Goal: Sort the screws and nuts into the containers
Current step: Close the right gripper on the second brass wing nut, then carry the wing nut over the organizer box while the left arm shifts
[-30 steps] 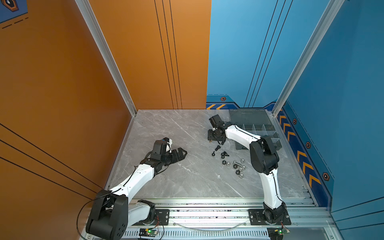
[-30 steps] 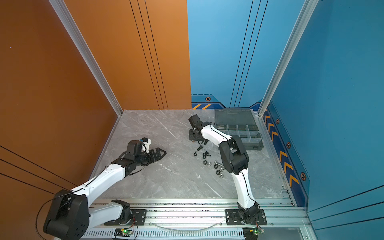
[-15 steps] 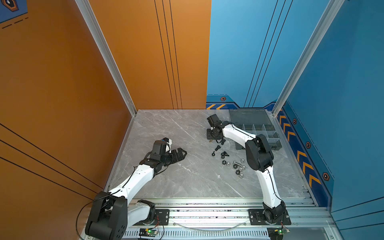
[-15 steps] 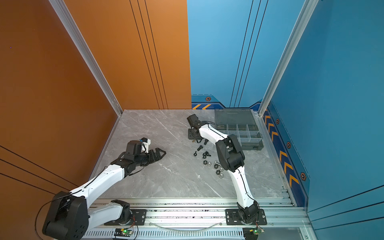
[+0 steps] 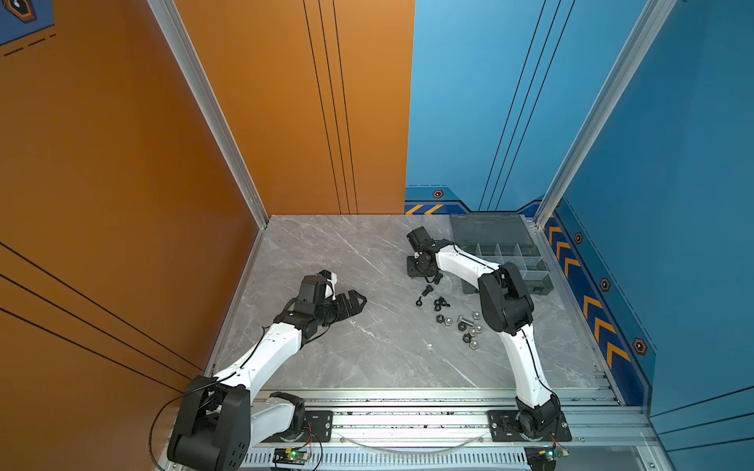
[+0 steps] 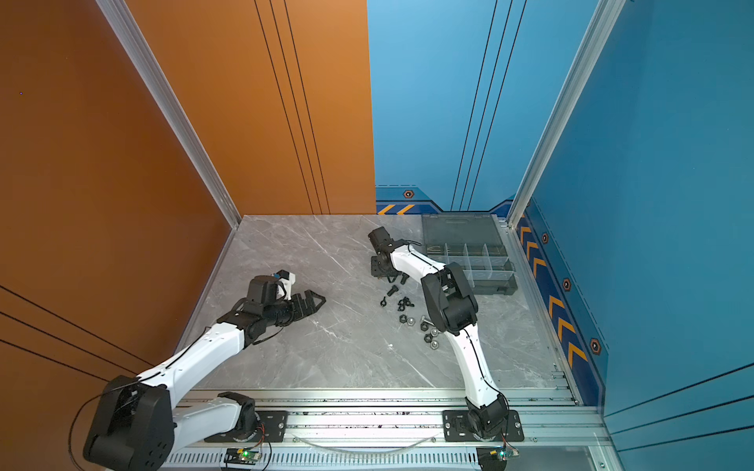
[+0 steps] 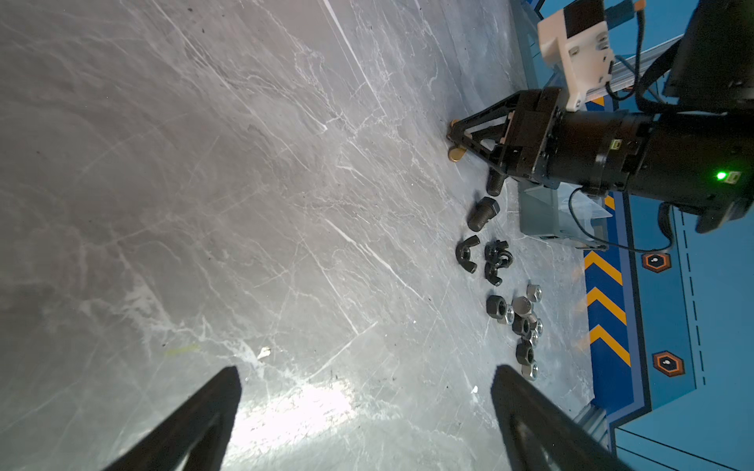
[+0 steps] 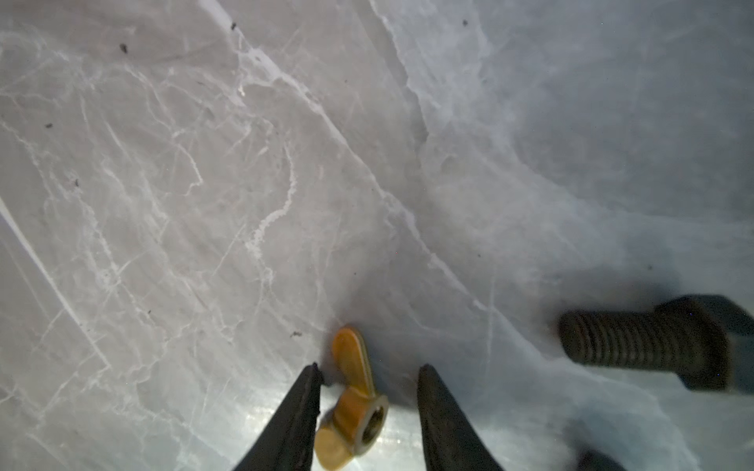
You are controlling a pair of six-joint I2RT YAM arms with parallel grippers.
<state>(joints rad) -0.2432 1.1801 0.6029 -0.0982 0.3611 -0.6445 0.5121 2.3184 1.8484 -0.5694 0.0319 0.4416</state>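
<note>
A brass wing nut [image 8: 355, 403] lies on the marble table between the fingertips of my right gripper [image 8: 369, 369], which is open. One finger is close against the nut and the other stands clear of it. In both top views this gripper [image 5: 420, 271] [image 6: 381, 271] points down at the table, left of the grey organizer box [image 5: 506, 255] [image 6: 469, 261] with its containers. Black bolts [image 7: 483, 212], black wing nuts [image 7: 467, 253] and several silver and black hex nuts [image 7: 520, 322] lie loose nearby. My left gripper [image 7: 366, 371] [image 5: 361, 301] is open and holds nothing.
The box's lid [image 5: 489, 230] lies flat behind its compartments, near the back right corner. A black bolt [image 8: 636, 342] lies a little to one side of the right fingers. Orange and blue walls enclose the table, and a rail [image 5: 408, 420] runs along the front.
The right arm's elbow has swung a little to the left and its gripper has settled lower over the table. The left arm has not moved.
</note>
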